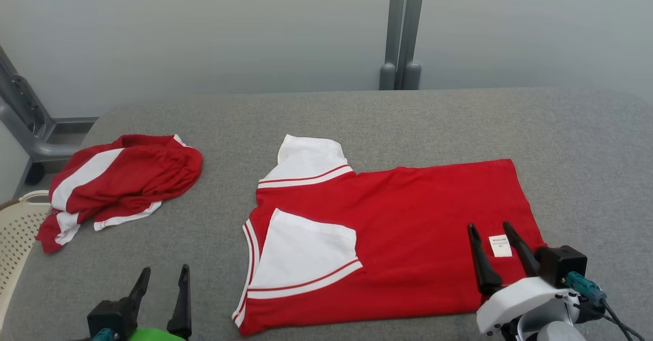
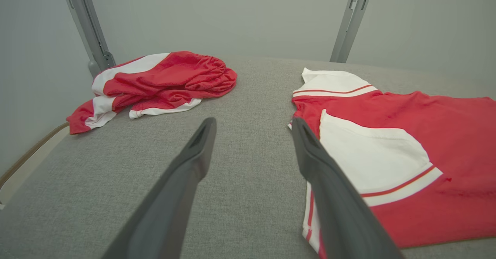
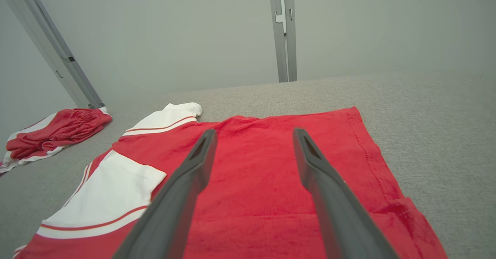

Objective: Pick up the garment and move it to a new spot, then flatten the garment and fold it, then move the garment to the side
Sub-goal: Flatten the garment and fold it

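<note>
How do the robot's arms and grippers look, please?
The left gripper has two long dark tapered fingers on a black block, with a green part beneath. The right gripper has the same, plus a white wrist shell and a teal connector with black cables.

Illegible print on garment [image 1: 408,218] label [image 1: 500,245]

Left tool [image 2: 252,123] gapes over table [image 2: 97,173] between crumpled garment [image 2: 162,80] and flat shirt [image 2: 438,135].

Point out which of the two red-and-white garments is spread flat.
The shirt in the middle of the table, lying smooth below the right gripper. The other garment lies bunched in a heap at the table's left end.
</note>
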Tool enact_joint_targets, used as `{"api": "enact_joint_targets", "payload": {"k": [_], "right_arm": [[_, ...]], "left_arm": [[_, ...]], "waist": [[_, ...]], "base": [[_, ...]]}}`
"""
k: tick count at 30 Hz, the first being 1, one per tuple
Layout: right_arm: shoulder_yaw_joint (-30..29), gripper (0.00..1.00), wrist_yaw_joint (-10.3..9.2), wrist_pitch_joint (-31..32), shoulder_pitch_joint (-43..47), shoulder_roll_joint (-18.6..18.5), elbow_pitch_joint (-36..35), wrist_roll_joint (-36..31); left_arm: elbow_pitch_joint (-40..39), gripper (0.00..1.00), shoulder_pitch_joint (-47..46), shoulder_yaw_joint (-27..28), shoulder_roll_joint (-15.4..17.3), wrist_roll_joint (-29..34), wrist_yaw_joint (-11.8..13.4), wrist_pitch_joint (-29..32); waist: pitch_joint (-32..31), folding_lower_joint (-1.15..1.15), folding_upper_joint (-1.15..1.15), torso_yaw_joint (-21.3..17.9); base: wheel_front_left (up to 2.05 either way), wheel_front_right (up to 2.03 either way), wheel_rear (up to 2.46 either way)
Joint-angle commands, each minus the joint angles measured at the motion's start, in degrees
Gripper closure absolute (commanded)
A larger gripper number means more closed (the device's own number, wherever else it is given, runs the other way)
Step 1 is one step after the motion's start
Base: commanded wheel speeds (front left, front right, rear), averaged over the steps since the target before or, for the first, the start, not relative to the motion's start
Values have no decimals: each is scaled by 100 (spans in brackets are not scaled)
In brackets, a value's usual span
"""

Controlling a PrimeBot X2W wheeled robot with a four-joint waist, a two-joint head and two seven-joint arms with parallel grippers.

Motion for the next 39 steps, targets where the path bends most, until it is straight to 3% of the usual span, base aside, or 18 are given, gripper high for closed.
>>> {"api": "enact_joint_targets", "payload": {"k": [1, 9, 18, 27, 33, 39], "right_arm": [[-35, 0, 0, 36, -93, -13, 6, -10], [-268, 0, 0, 880, -819, -49, 64, -595], [180, 0, -2, 2207, -2268, -650, 253, -473], [520, 0, -3, 3732, -3698, -1020, 790, -615], [808, 0, -3, 4112, -4253, -1348, 903, -459], [959, 0, -3, 4117, -4776, -1460, 1042, -363]], "left_arm": [[4, 0, -147, -6, 64, 3, 17, 20], [275, 0, -1058, -246, 73, 163, -154, 317], [1091, 0, -2990, -126, -81, -53, -254, 753], [2250, 0, -4790, -307, 77, 60, -268, 1979], [2833, 0, -5634, -498, 68, 79, -307, 2983], [3101, 0, -6244, -599, 24, 128, -257, 3449]], "waist": [[33, 0, 0, -4], [417, 0, 0, -54], [1436, 0, 0, -489], [2418, 0, 0, -992], [2816, 0, 0, -1114], [3189, 0, 0, -1272]], "base": [[0, 0, 0], [0, 0, 0], [0, 0, 0], [0, 0, 0], [0, 0, 0], [0, 0, 0]]}}
